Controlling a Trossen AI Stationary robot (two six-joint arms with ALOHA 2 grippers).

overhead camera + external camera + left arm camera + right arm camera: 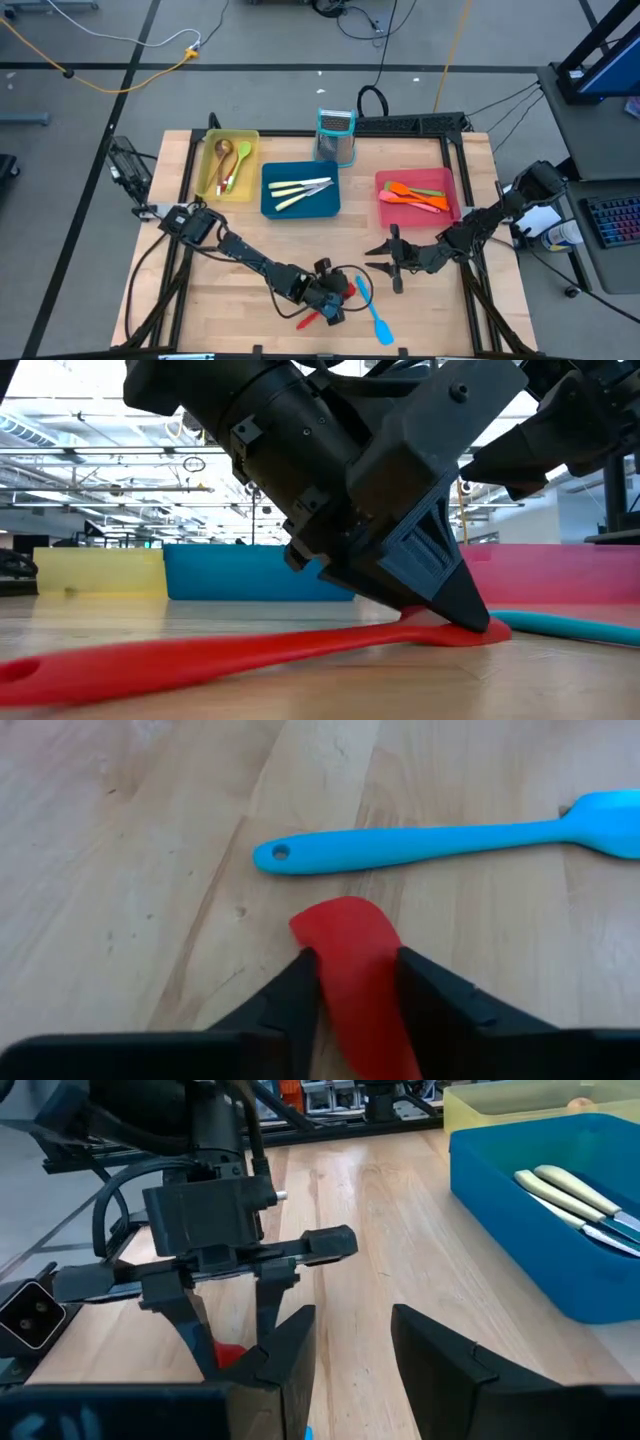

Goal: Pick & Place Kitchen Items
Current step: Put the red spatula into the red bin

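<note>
Left gripper (355, 982) is down at the table's near edge, fingers touching both sides of the red spatula (352, 960) blade, seemingly gripping it; the spatula lies flat beside the blue spatula (430, 840). Best to confirm the pinch before lifting, since the blade looks bendy. Left arm stretched low, wrist pitched down. Right gripper (392, 259) hovers nearby, part open, empty.

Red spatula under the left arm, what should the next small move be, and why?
Probably finish closing the left pincer and then lift. Its fingers already straddle the red spatula near its blade, down at the table, while the spatula lies flat on the wood beside the blue spatula. The red tray holding orange spatulas seems its likely destination.
</note>
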